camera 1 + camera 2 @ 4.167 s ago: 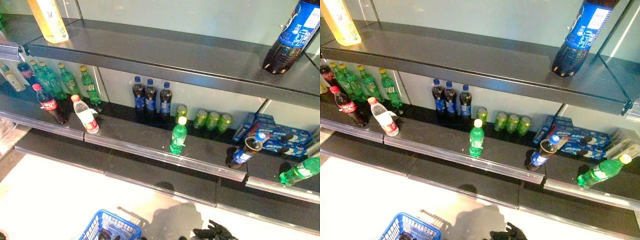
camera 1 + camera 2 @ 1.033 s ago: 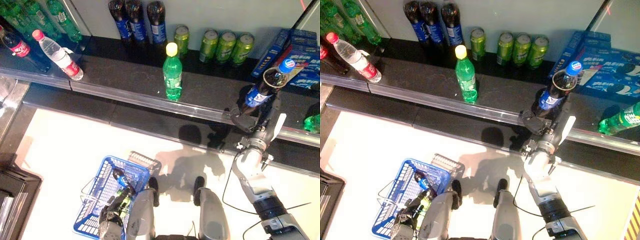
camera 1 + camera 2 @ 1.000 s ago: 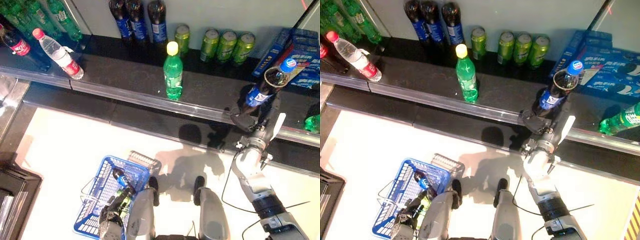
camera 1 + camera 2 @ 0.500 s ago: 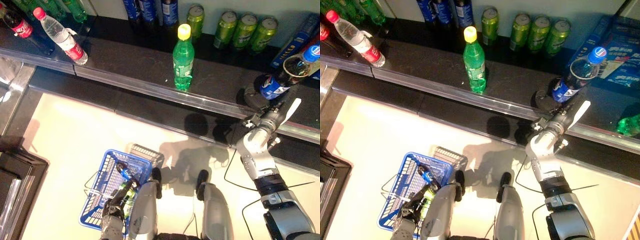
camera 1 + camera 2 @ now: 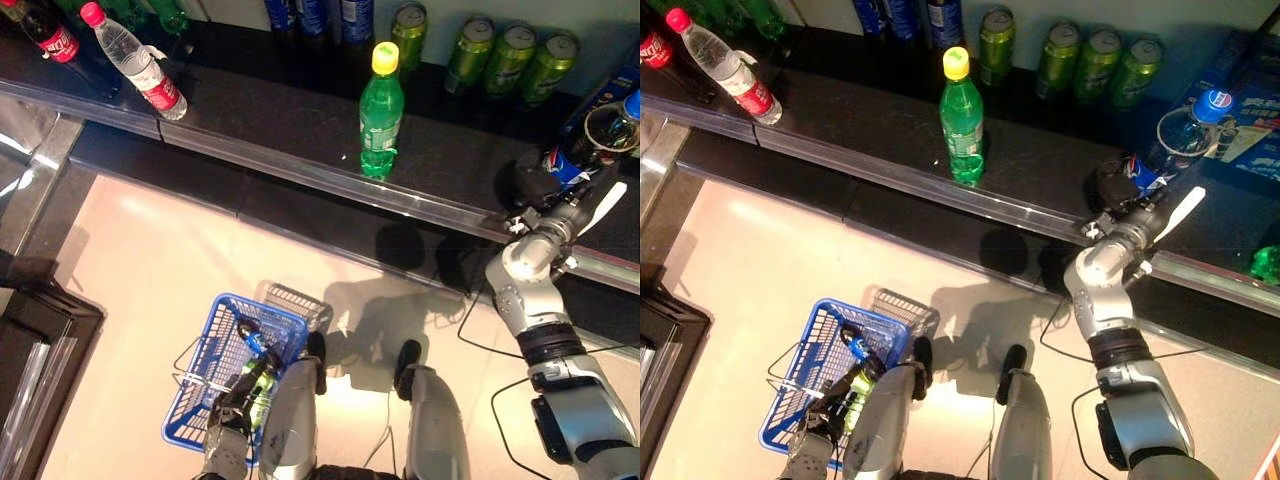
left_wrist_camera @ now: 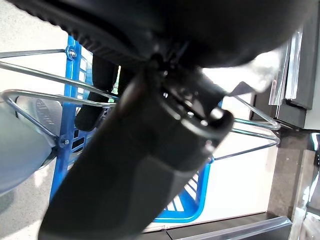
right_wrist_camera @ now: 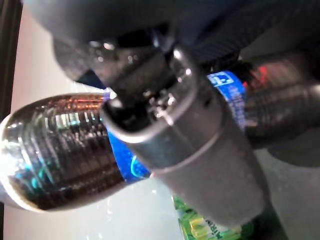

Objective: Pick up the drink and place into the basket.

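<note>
A dark cola bottle (image 5: 603, 128) with a blue cap and blue label stands tilted at the right end of the black shelf (image 5: 270, 120). My right hand (image 5: 555, 205) reaches up to its lower half. In the right wrist view the fingers and thumb are still spread round the cola bottle (image 7: 55, 150). Low on the floor hangs the blue basket (image 5: 197, 365). My left hand (image 5: 240, 400) is over it, shut on its wire handle (image 6: 30, 95). Something greenish with a blue end shows in the basket under that hand.
A green bottle (image 5: 380, 110) with a yellow cap stands mid-shelf, with green cans (image 5: 505, 50) behind it. A water bottle (image 5: 135, 60) and a red-labelled cola (image 5: 45, 30) stand at the left, blue boxes (image 5: 1250, 120) at the right. A black fixture (image 5: 30, 340) borders the floor's left.
The camera has shifted, so the whole shelf sits differently in view. My right hand is now round the cola bottle, which leans further right. The left hand and basket are as before.
</note>
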Controlling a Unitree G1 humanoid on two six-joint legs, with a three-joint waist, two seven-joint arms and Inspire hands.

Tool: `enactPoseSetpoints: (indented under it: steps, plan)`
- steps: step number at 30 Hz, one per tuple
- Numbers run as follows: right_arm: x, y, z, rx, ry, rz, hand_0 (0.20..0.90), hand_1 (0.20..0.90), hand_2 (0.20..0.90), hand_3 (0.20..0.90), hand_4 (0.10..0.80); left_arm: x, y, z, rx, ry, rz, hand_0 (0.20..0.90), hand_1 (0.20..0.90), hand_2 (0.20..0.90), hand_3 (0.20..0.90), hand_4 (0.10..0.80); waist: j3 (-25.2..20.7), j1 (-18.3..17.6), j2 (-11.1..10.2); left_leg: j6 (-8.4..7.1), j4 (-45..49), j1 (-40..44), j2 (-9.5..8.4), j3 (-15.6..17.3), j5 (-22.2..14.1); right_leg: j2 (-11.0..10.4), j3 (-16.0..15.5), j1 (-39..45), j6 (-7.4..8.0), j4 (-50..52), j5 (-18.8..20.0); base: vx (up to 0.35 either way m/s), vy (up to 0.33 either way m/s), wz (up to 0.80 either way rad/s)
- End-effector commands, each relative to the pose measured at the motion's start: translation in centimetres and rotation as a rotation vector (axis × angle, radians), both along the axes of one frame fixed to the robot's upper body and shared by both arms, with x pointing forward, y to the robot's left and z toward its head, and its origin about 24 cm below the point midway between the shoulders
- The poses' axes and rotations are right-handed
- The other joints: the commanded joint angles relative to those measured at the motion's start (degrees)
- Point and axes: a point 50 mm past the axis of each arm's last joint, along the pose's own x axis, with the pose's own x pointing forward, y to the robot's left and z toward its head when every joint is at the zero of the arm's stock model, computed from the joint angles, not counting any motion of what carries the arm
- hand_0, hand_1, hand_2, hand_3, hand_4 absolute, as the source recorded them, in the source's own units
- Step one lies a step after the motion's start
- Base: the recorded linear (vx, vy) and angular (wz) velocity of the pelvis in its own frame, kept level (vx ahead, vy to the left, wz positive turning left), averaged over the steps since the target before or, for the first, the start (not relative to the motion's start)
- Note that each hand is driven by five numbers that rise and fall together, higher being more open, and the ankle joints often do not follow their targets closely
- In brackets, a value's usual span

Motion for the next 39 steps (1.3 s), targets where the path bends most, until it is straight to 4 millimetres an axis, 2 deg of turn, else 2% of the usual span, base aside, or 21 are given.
enactPoseSetpoints:
  steps: [1,8,12,17,18,20,22,28,32,39]
  plan:
    - [-1.0,-0.8,8.4,-0.113,-0.319,-0.019,0.300,0.300,0.300,0.200,0.100,0.2,2.5,1.9,0.116,-0.149,-0.026,0.300,0.300,0.300,0.200,0.100,-1.1,-0.5,-0.2,-1.41,9.7,-6.1,-0.43,-4.1,8.2,-0.4,-1.9,6.3,-0.91,-5.6,1.5,0.000,0.000,0.00]
    - [-1.6,-1.4,7.9,-0.131,-0.319,-0.032,0.300,0.300,0.300,0.200,0.100,-0.4,2.6,1.7,0.112,-0.142,-0.023,0.300,0.300,0.300,0.200,0.100,-1.1,-0.7,-0.3,-1.45,11.6,-5.2,-0.21,-3.9,8.3,-0.4,-2.0,8.1,-1.34,-4.3,0.6,0.010,0.014,0.05]
    - [-2.4,-1.5,7.2,-0.157,-0.314,-0.025,0.300,0.300,0.300,0.200,0.100,-1.4,3.0,1.4,0.113,-0.131,0.000,0.300,0.300,0.300,0.200,0.100,-1.5,-0.8,-0.6,-1.71,11.9,-2.7,0.19,-3.5,9.1,-0.5,-2.4,11.4,-1.64,-4.2,0.3,0.048,0.026,0.05]
    - [-3.5,-0.8,6.1,-0.204,-0.308,0.018,0.300,0.300,0.300,0.200,0.100,-2.5,3.5,1.3,0.116,-0.137,0.028,0.300,0.300,0.300,0.200,0.100,-3.1,-1.1,-1.2,-1.88,11.8,-0.1,0.55,-3.0,9.0,-0.6,-2.7,14.3,-1.62,-4.0,-0.3,0.101,0.031,0.03]
    - [-4.4,0.2,5.1,-0.241,-0.307,0.064,0.300,0.300,0.300,0.200,0.100,-2.9,3.8,1.4,0.126,-0.147,0.031,0.300,0.300,0.300,0.200,0.100,-4.5,-1.2,-1.6,-1.97,11.1,1.5,0.69,-2.8,9.0,-0.4,-2.8,16.0,-1.43,-4.5,-0.3,0.173,0.039,0.03]
    - [-4.8,0.7,4.7,-0.258,-0.305,0.086,0.300,0.300,0.300,0.200,0.100,-3.1,3.9,1.5,0.135,-0.153,0.026,0.300,0.300,0.300,0.200,0.100,-5.1,-1.3,-1.8,-1.99,10.5,2.4,0.75,-2.7,9.0,-0.4,-2.7,16.8,-1.29,-4.8,-0.2,0.126,0.024,0.01]
    - [-6.4,2.4,3.6,-0.318,-0.319,0.213,0.300,0.300,0.300,0.200,0.100,-3.9,4.2,1.9,0.158,-0.188,0.023,0.300,0.300,0.300,0.200,0.100,-7.7,-1.7,-2.5,-2.15,7.2,6.1,0.94,-1.9,9.1,0.1,-2.5,19.8,-0.69,-7.0,0.1,0.206,0.043,0.07]
    - [-9.0,4.4,2.9,-0.379,-0.345,0.465,0.300,0.300,0.300,0.200,0.100,-4.1,5.1,3.3,0.212,-0.264,-0.031,0.300,0.300,0.300,0.200,0.100,-12.4,-1.5,-3.7,-2.30,0.5,12.4,1.27,0.1,8.9,0.8,-2.4,24.1,0.84,-11.8,1.4,0.120,0.024,-0.01]
    - [-10.1,6.3,2.8,-0.362,-0.380,0.666,0.300,0.300,0.300,0.200,0.100,-3.1,5.4,4.8,0.217,-0.356,-0.044,0.300,0.300,0.300,0.200,0.100,-14.8,-1.4,-4.2,-2.16,-3.7,15.7,1.18,1.6,8.3,1.1,-2.5,25.6,1.51,-14.1,2.2,-0.006,0.024,0.01]
    - [-11.1,10.4,2.5,-0.301,-0.408,1.053,0.300,0.300,0.300,0.200,0.100,-0.6,4.8,7.9,0.225,-0.522,-0.093,0.300,0.300,0.300,0.200,0.100,-15.8,-0.6,-4.5,-2.09,-6.0,17.0,0.90,1.4,8.7,1.1,-2.8,26.3,1.41,-14.9,2.2,-0.058,0.042,0.04]
